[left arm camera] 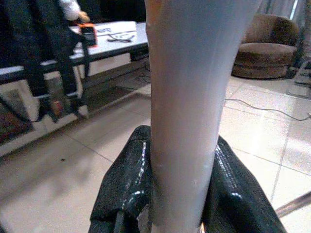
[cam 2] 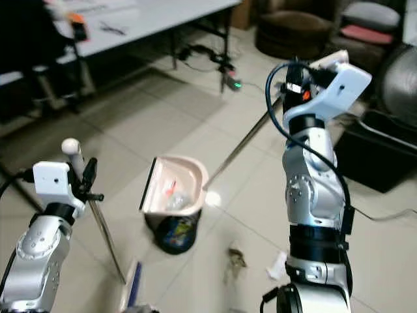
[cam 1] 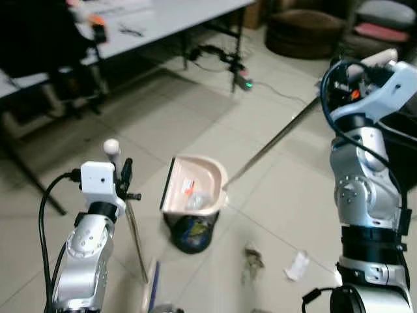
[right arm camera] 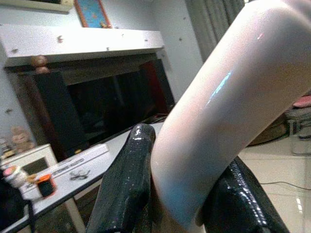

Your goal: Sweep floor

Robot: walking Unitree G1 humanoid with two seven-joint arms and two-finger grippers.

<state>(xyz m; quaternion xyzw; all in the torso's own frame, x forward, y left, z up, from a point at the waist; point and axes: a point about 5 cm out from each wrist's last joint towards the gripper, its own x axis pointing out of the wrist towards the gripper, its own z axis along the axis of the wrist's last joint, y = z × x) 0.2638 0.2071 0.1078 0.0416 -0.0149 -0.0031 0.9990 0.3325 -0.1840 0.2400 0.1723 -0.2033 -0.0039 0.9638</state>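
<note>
A pale pink dustpan [cam 1: 195,186] is held tilted above the tiled floor [cam 1: 273,130] between the two arms, its open mouth facing the left arm. Inside it lie a few scraps: a small orange-red bit [cam 1: 189,189] and some crumpled clear or whitish litter [cam 1: 197,200]. A long thin metal handle [cam 1: 273,140] runs from the pan's rear edge up to the right arm. Just under the pan is a dark round object; what it is cannot be told.

The right end effector [right arm camera: 180,194] has both black fingers [right arm camera: 126,184] clamped on the glossy pale grip of that dustpan handle. The left end effector [left arm camera: 177,194] is closed around a smooth pale grey broom handle [left arm camera: 187,97], which stands nearly upright; it ends in a white rounded tip [cam 1: 111,146] above the wrist, and the shaft [cam 1: 135,241] slants down to the floor beside the pan. A blue-and-white strip [cam 1: 151,290] lies at its foot, blurred.

On the floor near the right arm lie a brownish clump of debris [cam 1: 253,257] and a white crumpled scrap [cam 1: 298,264], apart from the pan. Farther off stands a grey worktop [cam 1: 156,19] with small items on it, cables [cam 1: 225,59] beneath it, and a brown round seat [cam 1: 306,32] beyond.
</note>
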